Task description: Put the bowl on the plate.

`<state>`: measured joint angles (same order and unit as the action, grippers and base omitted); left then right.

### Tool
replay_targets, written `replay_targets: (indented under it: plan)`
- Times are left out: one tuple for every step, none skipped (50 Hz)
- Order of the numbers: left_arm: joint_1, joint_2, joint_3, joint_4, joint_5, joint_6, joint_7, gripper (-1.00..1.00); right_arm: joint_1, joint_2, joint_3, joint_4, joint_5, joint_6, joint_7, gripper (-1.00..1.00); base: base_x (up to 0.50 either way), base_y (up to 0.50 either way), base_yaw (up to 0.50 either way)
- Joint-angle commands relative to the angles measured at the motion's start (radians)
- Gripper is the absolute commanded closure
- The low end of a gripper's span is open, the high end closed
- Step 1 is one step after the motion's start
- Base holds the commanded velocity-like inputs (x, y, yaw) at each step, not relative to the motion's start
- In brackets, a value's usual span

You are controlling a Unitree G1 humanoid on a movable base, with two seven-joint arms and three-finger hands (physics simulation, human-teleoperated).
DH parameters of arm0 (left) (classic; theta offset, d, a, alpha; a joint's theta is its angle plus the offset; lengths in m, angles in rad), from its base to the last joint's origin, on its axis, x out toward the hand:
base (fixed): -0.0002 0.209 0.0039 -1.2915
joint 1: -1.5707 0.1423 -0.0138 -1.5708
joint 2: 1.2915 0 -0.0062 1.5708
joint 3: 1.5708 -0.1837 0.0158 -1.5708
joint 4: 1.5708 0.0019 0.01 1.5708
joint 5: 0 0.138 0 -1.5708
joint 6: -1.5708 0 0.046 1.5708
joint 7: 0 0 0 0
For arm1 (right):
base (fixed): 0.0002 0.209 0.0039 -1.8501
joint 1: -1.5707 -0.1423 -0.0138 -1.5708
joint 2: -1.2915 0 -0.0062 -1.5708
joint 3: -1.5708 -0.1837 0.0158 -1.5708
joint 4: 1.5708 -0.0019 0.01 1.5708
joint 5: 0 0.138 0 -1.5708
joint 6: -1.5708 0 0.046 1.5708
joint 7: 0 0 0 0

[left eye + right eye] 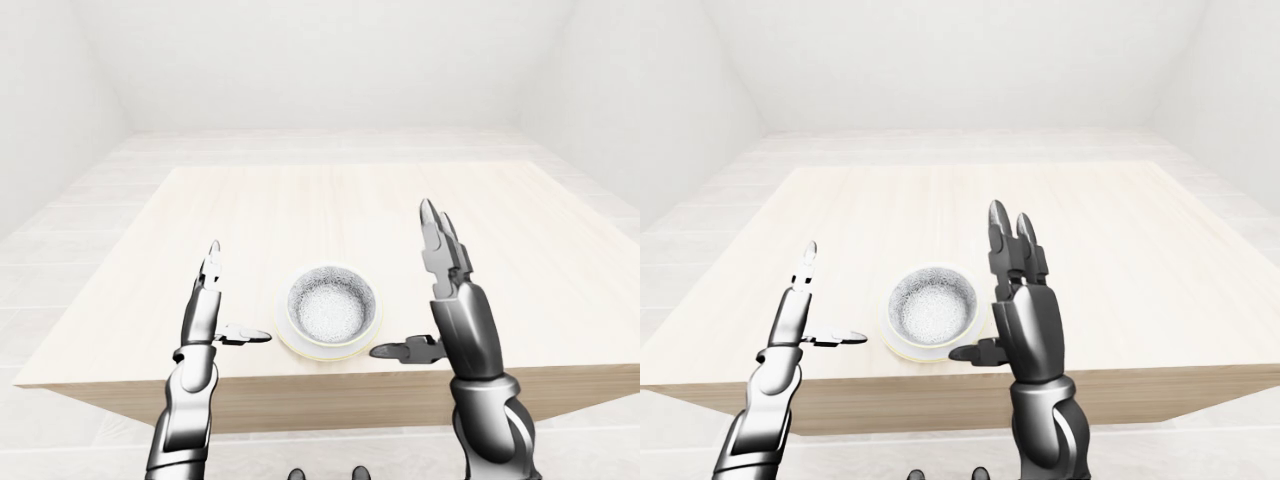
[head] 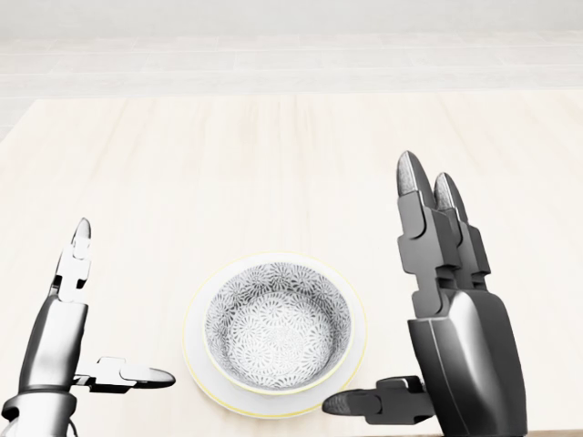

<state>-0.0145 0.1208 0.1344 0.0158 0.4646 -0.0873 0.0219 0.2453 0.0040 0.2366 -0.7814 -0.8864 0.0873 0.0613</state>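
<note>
A patterned grey-white bowl sits upright on a pale plate with a yellowish rim, near the bottom edge of the wooden table in the head view. My right hand is raised to the right of the bowl, fingers straight up and thumb pointing left toward the plate, open and holding nothing. To the left of the plate my left hand is open too, fingers up, thumb toward the plate, apart from it.
The light wooden table spreads wide above and to both sides of the plate; its near edge runs just below the hands. Around it are a pale tiled floor and white walls.
</note>
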Motion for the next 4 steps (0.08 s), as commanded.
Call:
replay_targets:
  plan:
    - [0.012,-0.006,0.002,-0.035,-0.009,0.0,-0.014,-1.0,0.01,-0.012,-0.094,-0.041,0.188,0.0,0.015,-1.0,0.0,0.0,0.0]
    - [0.012,-0.007,0.0,-0.032,-0.007,0.0,-0.013,-1.0,0.01,-0.012,-0.1,-0.039,0.197,0.0,0.015,-1.0,0.0,0.0,0.0]
    - [0.011,-0.008,-0.001,-0.028,-0.006,0.0,-0.011,-1.0,0.009,-0.013,-0.106,-0.034,0.205,0.0,0.014,-1.0,0.0,0.0,0.0]
    - [0.012,-0.008,-0.003,-0.025,-0.004,0.0,-0.008,-1.0,0.008,-0.014,-0.113,-0.024,0.213,0.0,0.011,-1.0,0.0,0.0,0.0]
